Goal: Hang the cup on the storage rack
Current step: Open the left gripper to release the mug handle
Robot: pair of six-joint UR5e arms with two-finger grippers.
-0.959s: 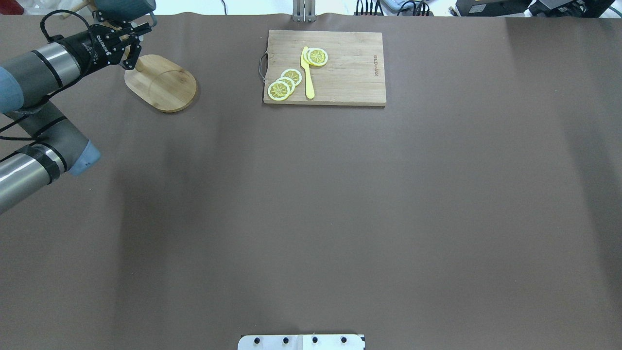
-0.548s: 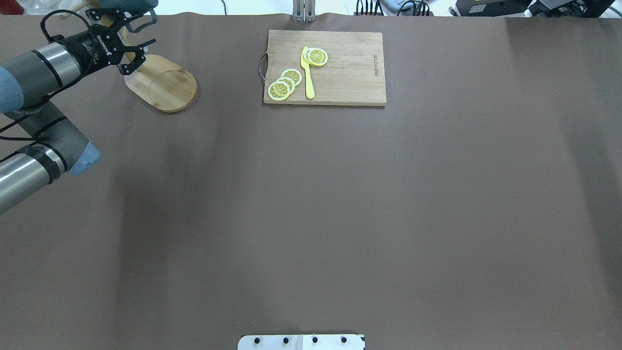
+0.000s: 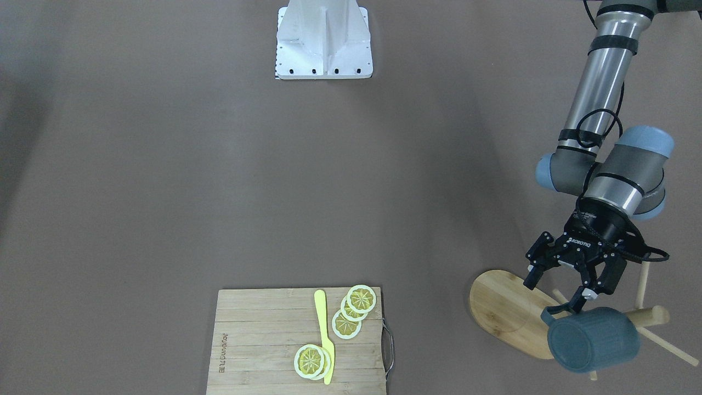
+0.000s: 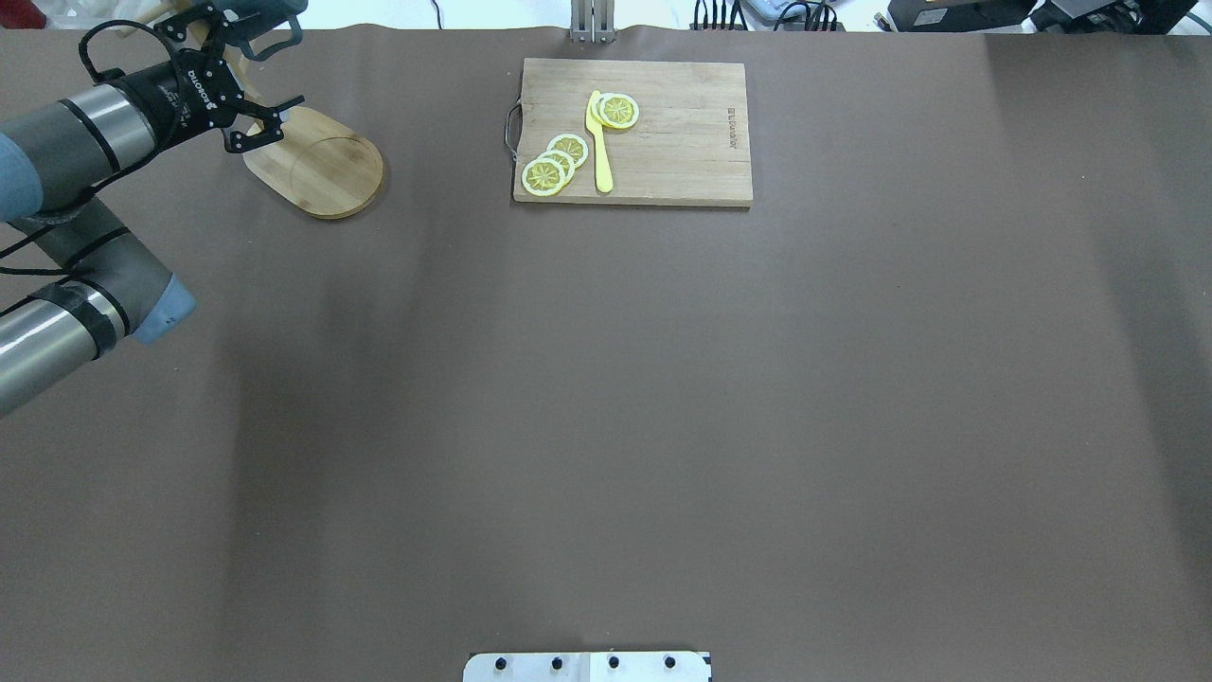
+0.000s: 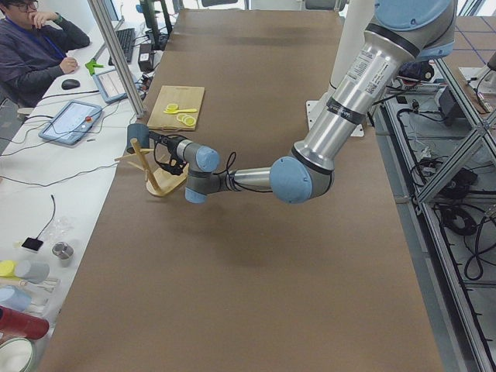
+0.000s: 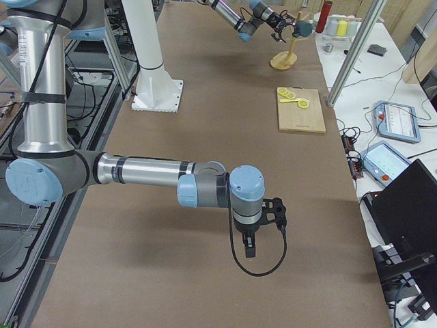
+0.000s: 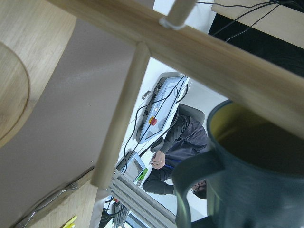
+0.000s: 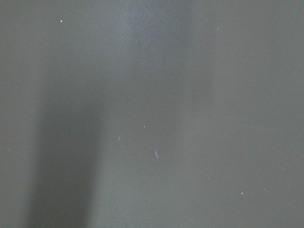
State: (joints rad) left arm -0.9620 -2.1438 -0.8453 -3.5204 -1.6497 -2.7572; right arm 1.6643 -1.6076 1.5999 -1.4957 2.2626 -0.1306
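Cup sits high on the storage rack, by the post top, presumably held by a peg inside its mouth, not by its handle: nothing else holds it. Left gripper just beside that handle, jaws spread, empty, likely so it can clear. Mouth faces the post, handle faces gripper; long axis tilted well off upright. Right gripper far from rack: empty; whether open or closed, can't tell.
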